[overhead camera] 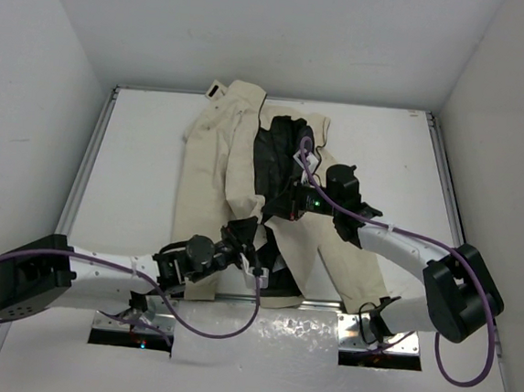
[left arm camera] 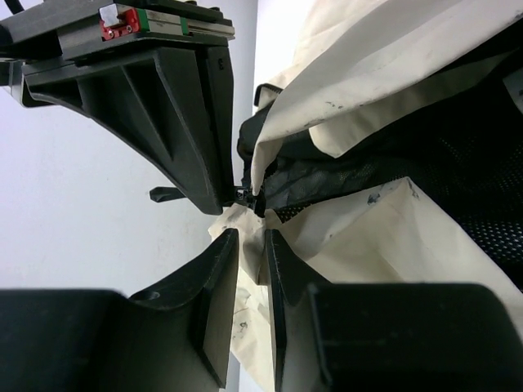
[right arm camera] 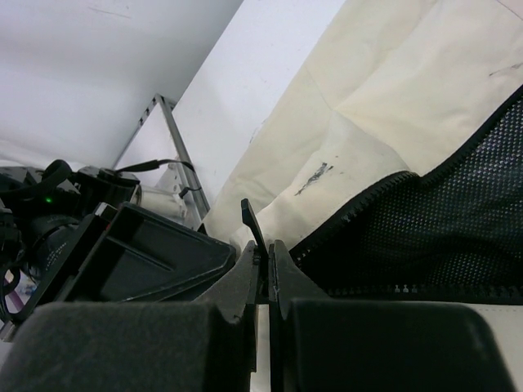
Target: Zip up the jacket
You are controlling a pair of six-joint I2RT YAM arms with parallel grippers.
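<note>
The jacket [overhead camera: 213,183] lies spread on the white table [overhead camera: 136,167], collar at the far side and hem at the near edge. Its front hangs open, so the black lining [overhead camera: 275,151] shows between the cream panels. The opening, and with it the zipper's long axis, runs near to far, leaning slightly right toward the collar. Both arms meet low on that line, close to the hem. The left gripper [left arm camera: 250,237] comes in from the left and sits nearer. Its fingers stand a narrow gap apart with cream cloth showing in the gap, and I cannot tell whether they bite it. The right gripper [right arm camera: 265,249] reaches in from the right, just beyond and to the right of the left one. Its fingers are pressed together on a thin dark tab [right arm camera: 248,216] that sticks out past their tips. The zipper teeth [right arm camera: 343,214] edging the mesh lining run away from those tips. That tab is probably the slider's pull, though it is too small to be sure. If so, the whole unzipped length lies on the far side of the right fingers. The coming stroke would then go along the teeth toward the collar, with the left gripper placed to pin the hem end against that pull.
</note>
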